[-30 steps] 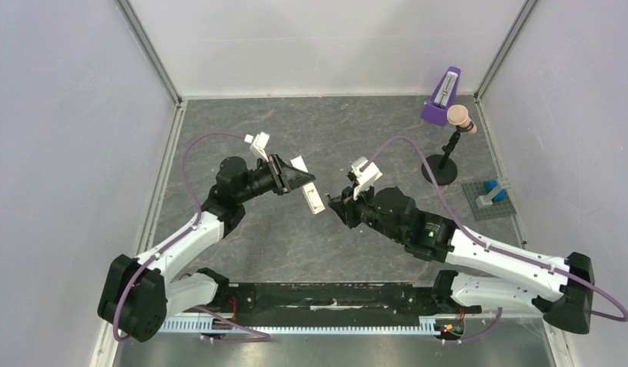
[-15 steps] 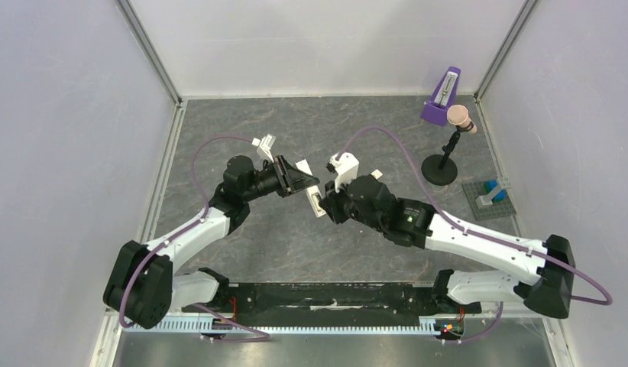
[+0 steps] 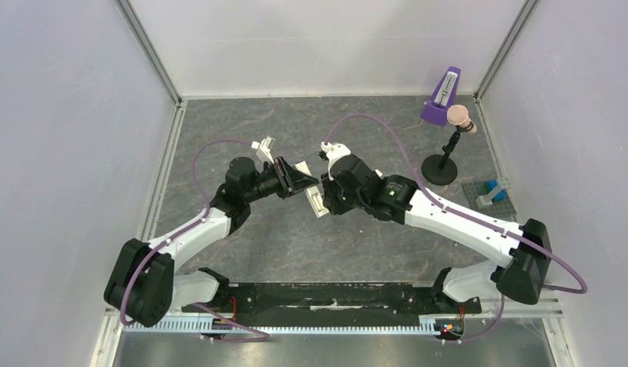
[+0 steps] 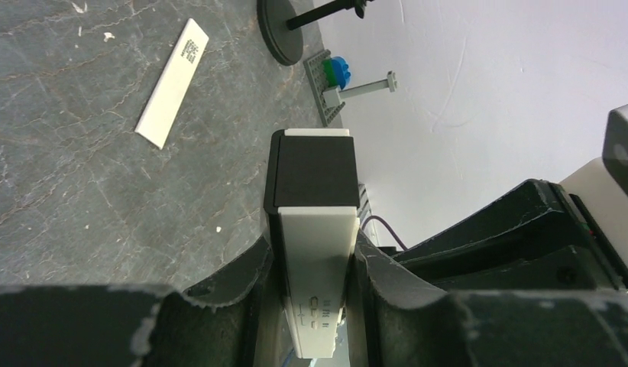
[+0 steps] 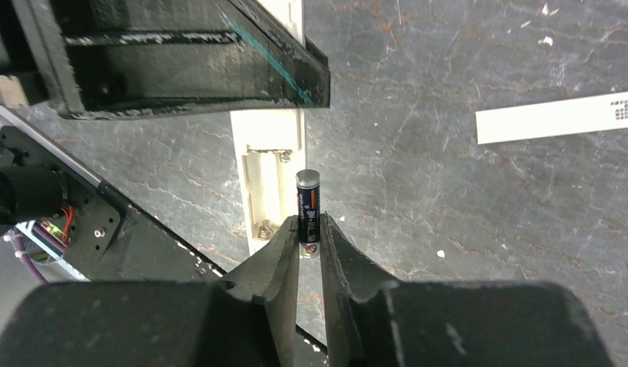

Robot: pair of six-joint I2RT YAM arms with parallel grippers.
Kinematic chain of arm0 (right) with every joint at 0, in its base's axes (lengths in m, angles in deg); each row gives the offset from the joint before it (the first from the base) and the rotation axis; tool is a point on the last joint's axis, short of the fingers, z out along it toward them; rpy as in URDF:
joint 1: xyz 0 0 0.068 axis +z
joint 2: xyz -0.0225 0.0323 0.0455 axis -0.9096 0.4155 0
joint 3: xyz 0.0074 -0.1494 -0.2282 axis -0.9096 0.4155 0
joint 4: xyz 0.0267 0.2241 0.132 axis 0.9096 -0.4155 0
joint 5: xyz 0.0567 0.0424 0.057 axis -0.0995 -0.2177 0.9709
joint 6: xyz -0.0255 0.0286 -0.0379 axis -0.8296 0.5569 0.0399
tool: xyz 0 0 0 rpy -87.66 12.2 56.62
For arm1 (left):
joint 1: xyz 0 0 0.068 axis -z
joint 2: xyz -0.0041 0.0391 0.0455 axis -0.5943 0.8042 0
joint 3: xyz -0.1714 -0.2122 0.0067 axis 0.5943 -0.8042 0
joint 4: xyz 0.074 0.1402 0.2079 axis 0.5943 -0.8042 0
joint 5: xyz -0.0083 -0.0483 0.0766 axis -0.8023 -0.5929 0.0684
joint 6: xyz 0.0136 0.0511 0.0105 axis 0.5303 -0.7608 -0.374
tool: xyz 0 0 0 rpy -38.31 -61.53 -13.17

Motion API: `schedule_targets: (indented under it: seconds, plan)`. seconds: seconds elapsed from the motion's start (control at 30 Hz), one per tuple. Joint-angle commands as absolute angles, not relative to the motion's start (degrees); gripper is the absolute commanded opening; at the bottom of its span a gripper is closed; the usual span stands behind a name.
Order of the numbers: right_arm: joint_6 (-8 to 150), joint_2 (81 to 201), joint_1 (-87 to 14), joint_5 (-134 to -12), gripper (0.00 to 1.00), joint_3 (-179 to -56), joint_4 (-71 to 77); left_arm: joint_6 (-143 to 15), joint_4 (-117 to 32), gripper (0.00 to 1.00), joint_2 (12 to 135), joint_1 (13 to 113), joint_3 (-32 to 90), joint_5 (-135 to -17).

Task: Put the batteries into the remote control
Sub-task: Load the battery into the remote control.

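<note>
My left gripper (image 3: 297, 180) is shut on the white remote control (image 3: 315, 197) and holds it above the floor. In the left wrist view the remote (image 4: 314, 260) is clamped between my fingers, its dark end pointing away. My right gripper (image 3: 327, 200) is shut on one dark battery (image 5: 308, 202), held at its lower end. The battery stands close over the right edge of the remote's open compartment (image 5: 267, 191), where a spring shows and the visible slot is empty. The second battery is out of view. The flat white cover strip (image 5: 559, 118) lies on the floor; it also shows in the left wrist view (image 4: 173, 82).
A purple metronome (image 3: 442, 98) stands at the back right. A black stand (image 3: 441, 164) with a pinkish head is in front of it. A grey plate with blue bricks (image 3: 490, 195) lies by the right wall. The two grippers are almost touching.
My right gripper has moved down with the battery, close to the remote. My left gripper shifted slightly down.
</note>
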State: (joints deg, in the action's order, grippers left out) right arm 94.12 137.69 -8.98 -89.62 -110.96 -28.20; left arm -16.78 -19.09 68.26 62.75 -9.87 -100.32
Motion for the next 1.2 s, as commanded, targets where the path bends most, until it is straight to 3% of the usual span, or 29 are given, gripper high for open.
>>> schedule_targets:
  seconds: [0.0, 0.93, 1.17]
  plan:
    - [94.91, 138.95, -9.68, -86.02, 0.17, -114.41, -31.26, -18.24, -19.39, 0.02, 68.28, 63.11, -9.85, -98.59]
    - [95.11, 141.49, -10.32, -87.19, 0.19, -117.07, -29.87, -15.99, -20.62, 0.02, 72.21, 63.03, -7.26, -100.09]
    - [96.33, 137.47, -11.28, -88.69, 0.37, -116.59, -28.70, -9.76, -16.28, 0.02, 74.15, 62.92, -7.05, -101.65]
